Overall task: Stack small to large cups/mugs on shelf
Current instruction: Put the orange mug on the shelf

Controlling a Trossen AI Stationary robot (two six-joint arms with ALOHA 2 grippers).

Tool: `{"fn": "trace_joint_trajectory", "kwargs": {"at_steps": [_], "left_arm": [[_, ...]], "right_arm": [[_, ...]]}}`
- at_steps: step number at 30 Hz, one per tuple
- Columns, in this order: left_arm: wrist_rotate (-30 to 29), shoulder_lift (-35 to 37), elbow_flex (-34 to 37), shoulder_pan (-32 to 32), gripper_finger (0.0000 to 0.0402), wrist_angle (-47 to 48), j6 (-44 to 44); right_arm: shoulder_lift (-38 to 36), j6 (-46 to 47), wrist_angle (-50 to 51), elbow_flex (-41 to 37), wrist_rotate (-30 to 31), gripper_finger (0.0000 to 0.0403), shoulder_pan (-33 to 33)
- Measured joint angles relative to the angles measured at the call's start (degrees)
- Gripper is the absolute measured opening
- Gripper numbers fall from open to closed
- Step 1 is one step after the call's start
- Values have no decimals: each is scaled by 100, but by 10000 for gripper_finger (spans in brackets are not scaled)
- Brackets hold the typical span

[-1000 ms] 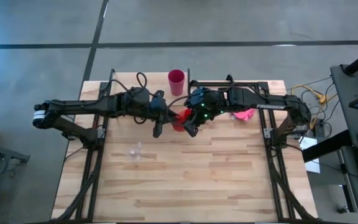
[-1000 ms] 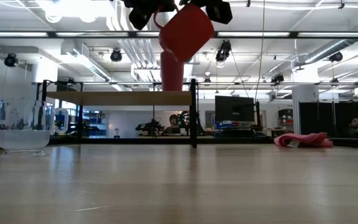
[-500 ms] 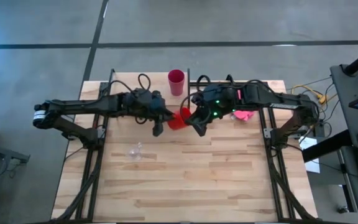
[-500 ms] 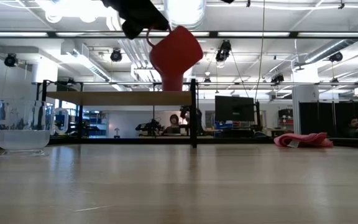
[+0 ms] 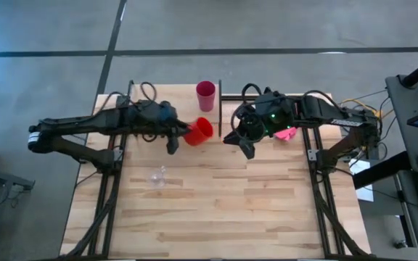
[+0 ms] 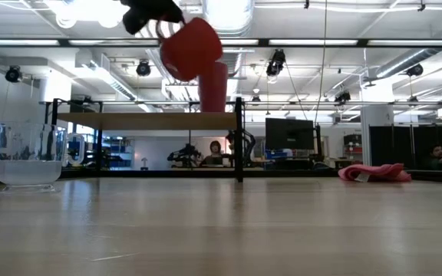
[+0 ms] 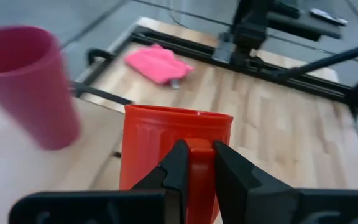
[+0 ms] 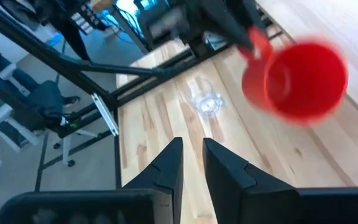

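Red mug [image 5: 200,131] hangs in the air over the shelf [image 5: 147,116], held by the left gripper [image 5: 178,135], whose fingers [image 7: 178,169] are clamped on the mug's handle. In the high view the mug sits just in front of the magenta-pink tumbler [image 5: 205,95], which stands upright at the far end of the shelf beside a black post [image 5: 220,109]. The mug is tilted, its long axis leaning over, with the mouth turned toward the right arm, as the right wrist view shows [image 8: 300,79]. In the low view the mug [image 6: 190,48] is well above the shelf board [image 6: 148,120], close to the tumbler [image 6: 213,86], though whether they touch is hard to judge.

The left arm reaches across the back of the table from the left, wrist high and nearly level. The right gripper [image 5: 239,140] waits near the post, on its other side from the mug, its fingers almost together and holding nothing.

The clear glass cup [image 5: 157,176] stands on the tabletop [image 5: 252,210], well apart from the shelf. A pink cloth [image 5: 287,133] lies under the right arm.
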State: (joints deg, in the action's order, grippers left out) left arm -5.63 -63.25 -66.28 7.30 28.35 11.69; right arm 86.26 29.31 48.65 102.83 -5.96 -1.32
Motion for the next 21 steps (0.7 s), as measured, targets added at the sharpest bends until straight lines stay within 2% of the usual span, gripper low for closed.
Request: {"fn": "trace_joint_trajectory", "kwargs": {"at_steps": [10, 15, 18, 21], "left_arm": [[-1761, 1071, 41, -6, 36, 240, -2], [-2249, 1328, 542, -7, 37, 123, 155], [-2399, 1553, 1208, -7, 37, -472, 304], [-2492, 1828, 1978, -7, 37, -1791, 263]], "right_arm": [[2, -35, 310, -7, 2, 56, 4], [2, -93, 308, -7, 2, 56, 4], [2, -108, 307, -7, 2, 56, 4], [2, -110, 310, -7, 2, 56, 4]]}}
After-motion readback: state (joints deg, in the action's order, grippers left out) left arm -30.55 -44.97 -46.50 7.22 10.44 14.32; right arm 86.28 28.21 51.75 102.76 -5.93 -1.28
